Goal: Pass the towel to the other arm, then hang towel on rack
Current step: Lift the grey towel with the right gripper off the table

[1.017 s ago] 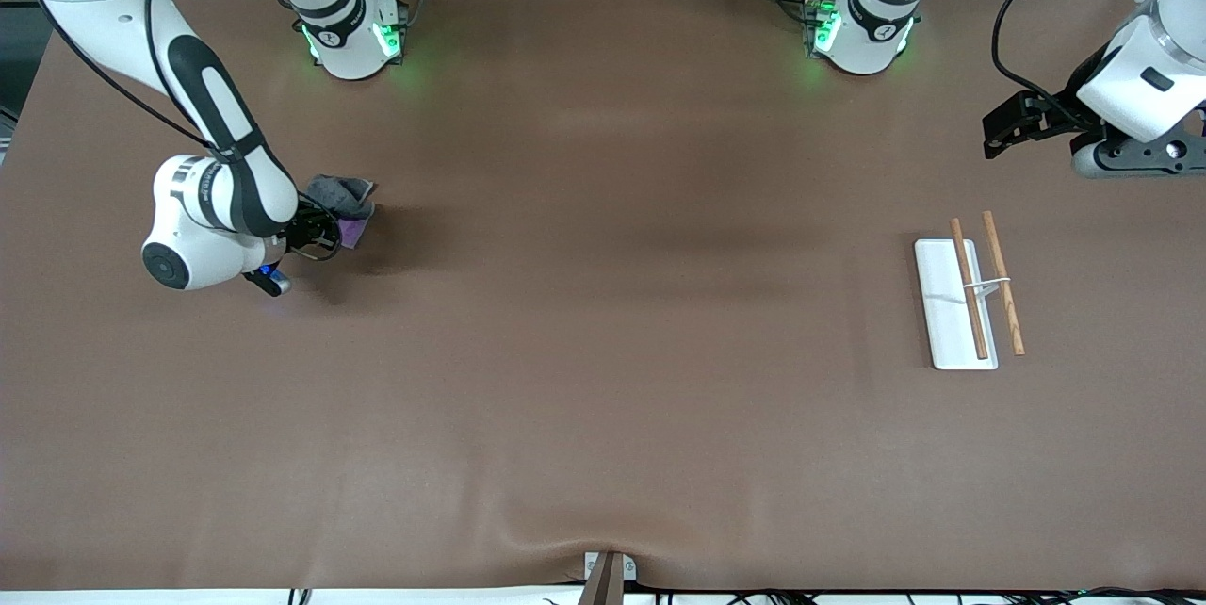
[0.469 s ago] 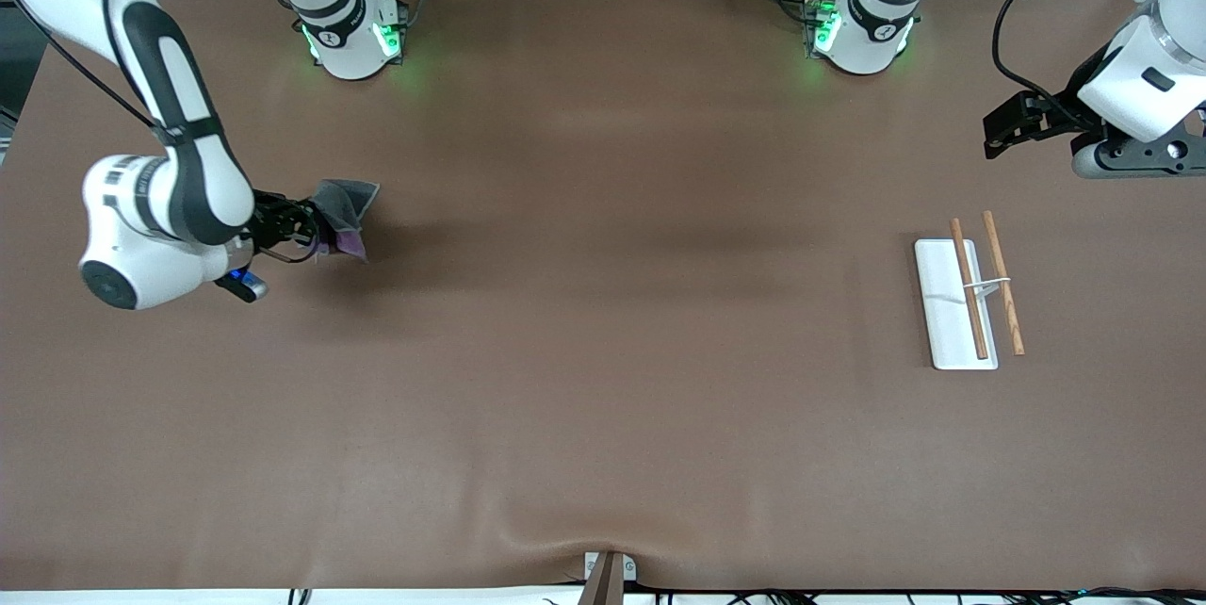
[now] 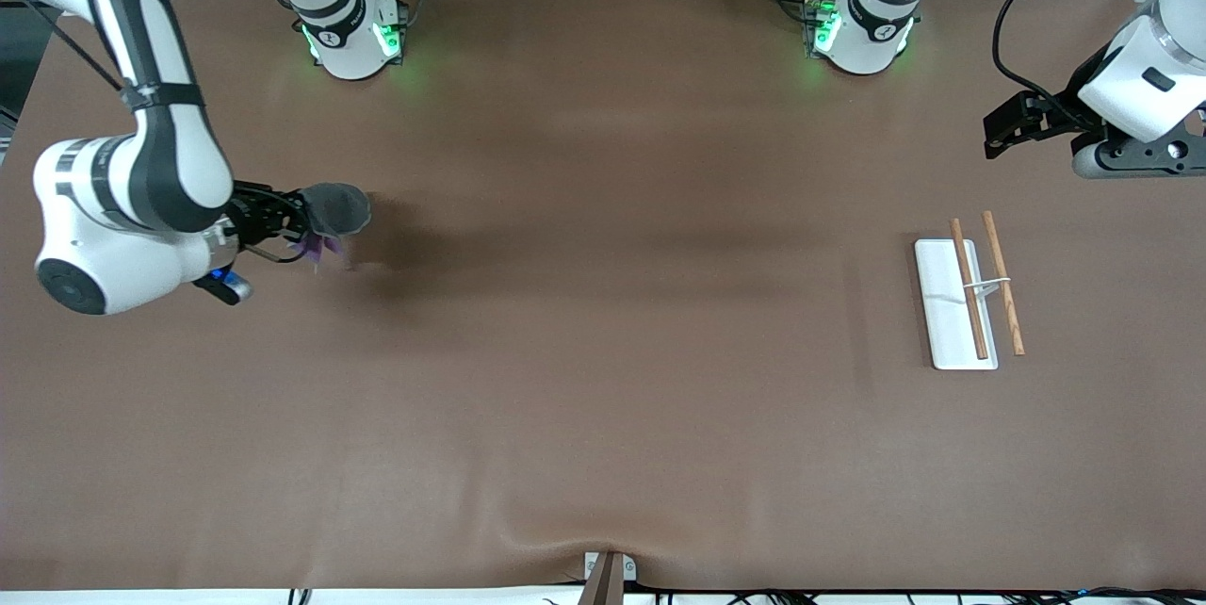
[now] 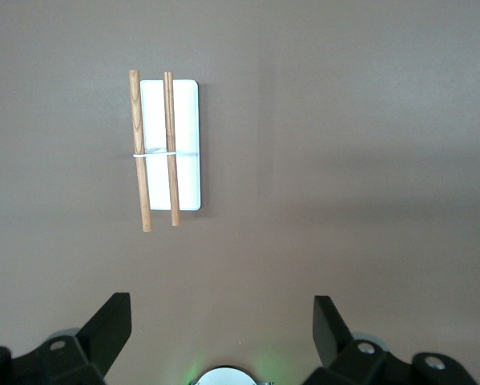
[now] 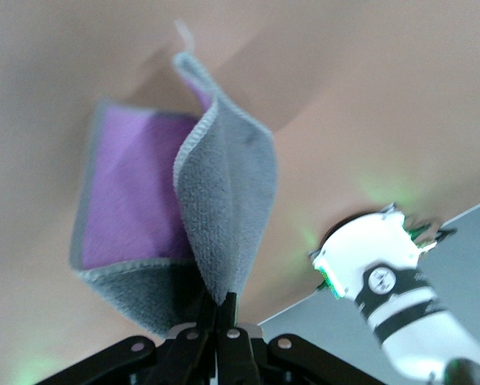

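Since the rack (image 3: 969, 292) sits about mid-depth as seen from the front cam, at the left arm's end of the table w/ its rods running toward and away from that cam, the towel (image 3: 330, 214) has the whole table length to travel. Right gripper (image 3: 300, 217) is pinched tight on a towel corner, cloth hanging free, grey and purple both showing, up over the right arm's end. Left gripper (image 3: 1001, 129) waits by the rack, fingers spread wide, nothing in them. So handoff prob needs both arms meeting mid-table imo.
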